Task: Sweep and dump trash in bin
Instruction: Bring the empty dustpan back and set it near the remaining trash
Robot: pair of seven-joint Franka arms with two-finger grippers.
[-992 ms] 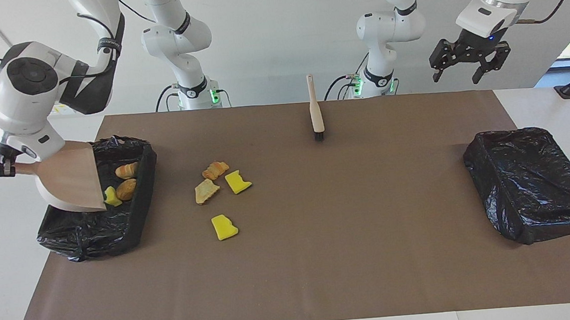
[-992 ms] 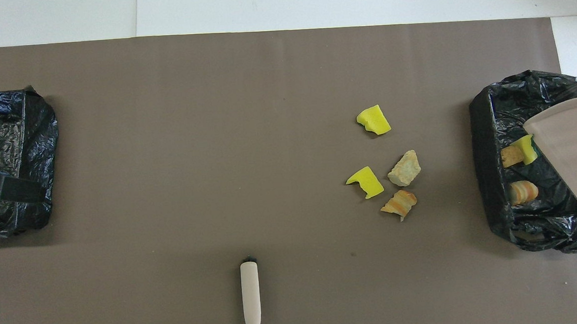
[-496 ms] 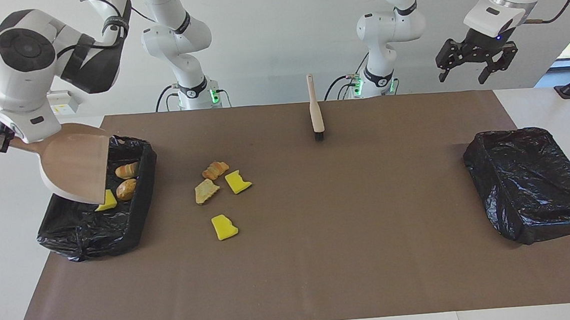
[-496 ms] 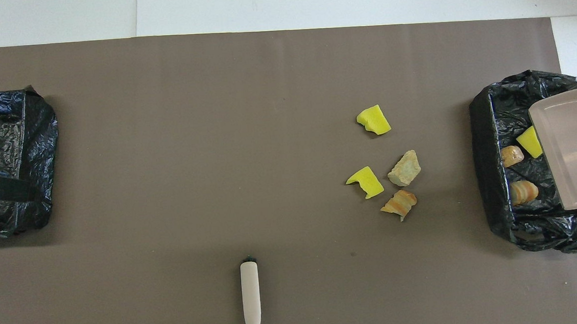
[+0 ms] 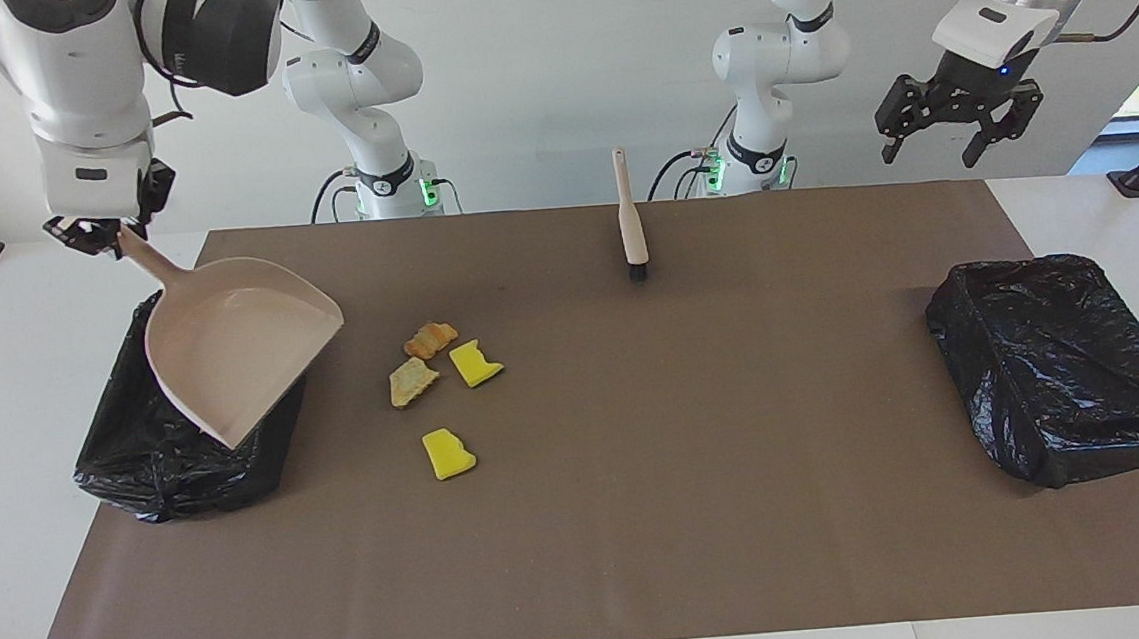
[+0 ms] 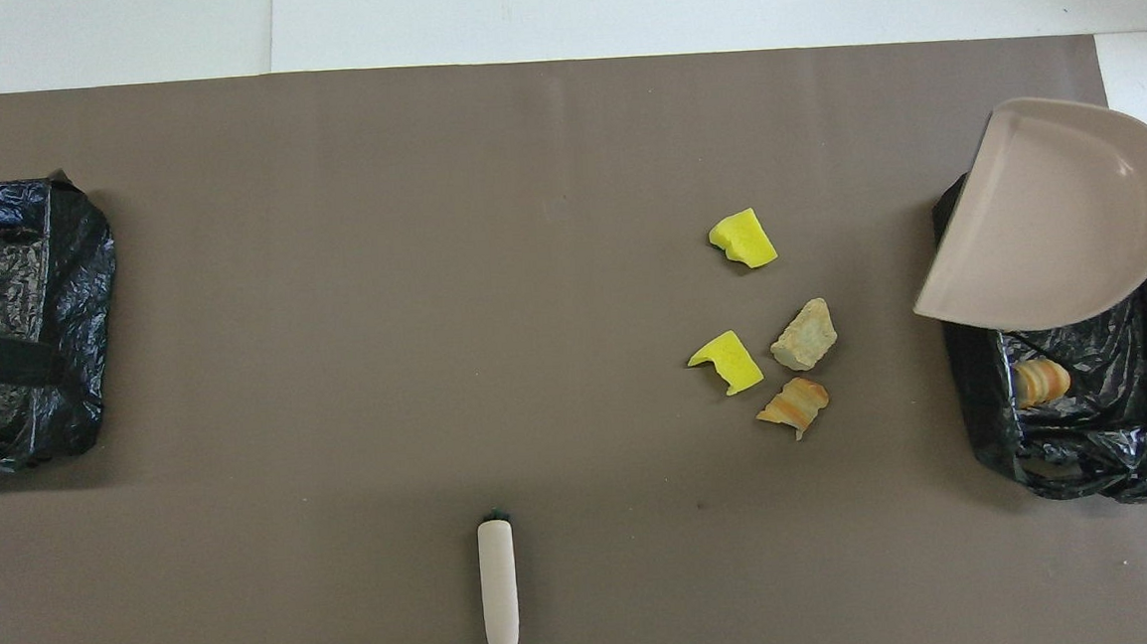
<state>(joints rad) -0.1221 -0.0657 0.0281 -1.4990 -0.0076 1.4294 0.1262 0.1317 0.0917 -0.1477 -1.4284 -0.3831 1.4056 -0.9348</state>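
Currently, in the facing view: the right gripper (image 5: pixel 100 235) is clamped on the handle of the beige plastic dustpan (image 5: pixel 235 343), held raised and face-up over the black-bag-lined bin at the right arm's end (image 5: pixel 153 459). Overhead, one striped bread-like scrap (image 6: pixel 1040 381) shows inside this bin; the pan hides the rest. On the brown mat (image 5: pixel 643 515) beside that bin lies the loose trash (image 5: pixel 441 379): two yellow sponge chunks, two golden-brown pieces. The beige hand brush (image 5: pixel 631 217) lies mid-table, near the robots. The left gripper (image 5: pixel 960 122), jaws wide and holding nothing, waits raised near the second black-lined bin (image 5: pixel 1064 365); no contents visible there.
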